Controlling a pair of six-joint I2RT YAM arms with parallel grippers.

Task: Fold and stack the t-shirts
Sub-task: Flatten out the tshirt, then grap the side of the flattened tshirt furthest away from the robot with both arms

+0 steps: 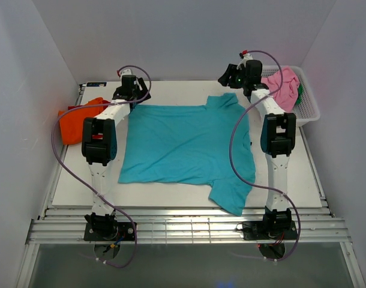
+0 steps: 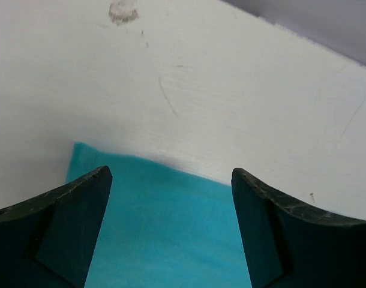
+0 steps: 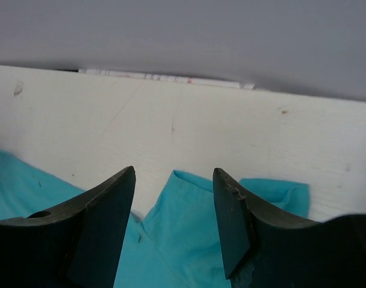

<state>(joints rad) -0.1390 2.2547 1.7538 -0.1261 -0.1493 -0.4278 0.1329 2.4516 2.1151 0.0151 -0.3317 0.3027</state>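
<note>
Top external shows the teal t-shirt (image 1: 183, 144) flat, unfolded — left pincer (image 2: 171, 175) and right pincer (image 3: 174, 174) gape empty near the tabletop's (image 1: 171, 90) far edge, probably next dropping to pinch it.

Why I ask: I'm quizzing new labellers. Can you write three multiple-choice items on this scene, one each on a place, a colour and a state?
1. Where is the orange t-shirt?
A) at the table's left edge
B) mid-table
C) at the near edge

2. What colour is the spread-out t-shirt?
A) pink
B) teal
C) orange

3. How is the left gripper?
A) shut on cloth
B) open, holding nothing
C) shut, empty

Answers:
1 A, it lies bunched at the left edge.
2 B, teal cloth covers the middle.
3 B, its wrist view shows a wide gap between the fingers.
</note>
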